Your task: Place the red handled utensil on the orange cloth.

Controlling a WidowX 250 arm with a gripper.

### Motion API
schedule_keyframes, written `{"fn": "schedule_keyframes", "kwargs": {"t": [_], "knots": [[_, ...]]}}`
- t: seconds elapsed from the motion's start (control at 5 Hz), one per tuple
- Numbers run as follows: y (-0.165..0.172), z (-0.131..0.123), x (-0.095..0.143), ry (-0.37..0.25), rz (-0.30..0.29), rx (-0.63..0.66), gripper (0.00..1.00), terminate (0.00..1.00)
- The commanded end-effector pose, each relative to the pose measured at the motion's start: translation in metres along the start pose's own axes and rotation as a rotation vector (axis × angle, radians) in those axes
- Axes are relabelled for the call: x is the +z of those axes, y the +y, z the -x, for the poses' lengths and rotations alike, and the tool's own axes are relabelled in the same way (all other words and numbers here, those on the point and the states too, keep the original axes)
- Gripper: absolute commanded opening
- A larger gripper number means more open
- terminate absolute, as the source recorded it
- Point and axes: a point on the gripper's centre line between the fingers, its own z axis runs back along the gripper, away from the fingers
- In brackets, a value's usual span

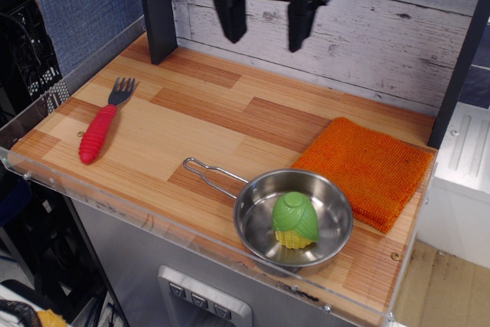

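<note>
Over at 9 o'clock on the desk sits the red handled utensil, tines pointing toward the back wall, nothing touching it. Pincer hangs up at 12 o'clock above the wood, jaws spread wide and holding nothing. Orange cloth lies flat at 3 o'clock, well apart from the fork. Steel pan at 5 o'clock, just beside the cloth, has a toy corn inside.
</note>
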Motion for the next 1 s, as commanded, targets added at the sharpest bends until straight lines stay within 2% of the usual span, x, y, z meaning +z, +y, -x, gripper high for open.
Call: {"fn": "schedule_keyframes", "kwargs": {"t": [0.0,0.2,0.4,0.6,0.8], "knots": [[0.076,-0.007,0.003,-0.090,-0.055,-0.042,1.00,0.00],[0.119,0.016,-0.002,-0.081,-0.094,-0.038,1.00,0.00],[0.148,0.045,-0.006,-0.065,-0.109,-0.030,1.00,0.00],[0.167,0.065,-0.013,-0.048,-0.116,-0.005,1.00,0.00],[0.179,0.075,-0.023,-0.045,-0.159,0.048,1.00,0.00]]}}
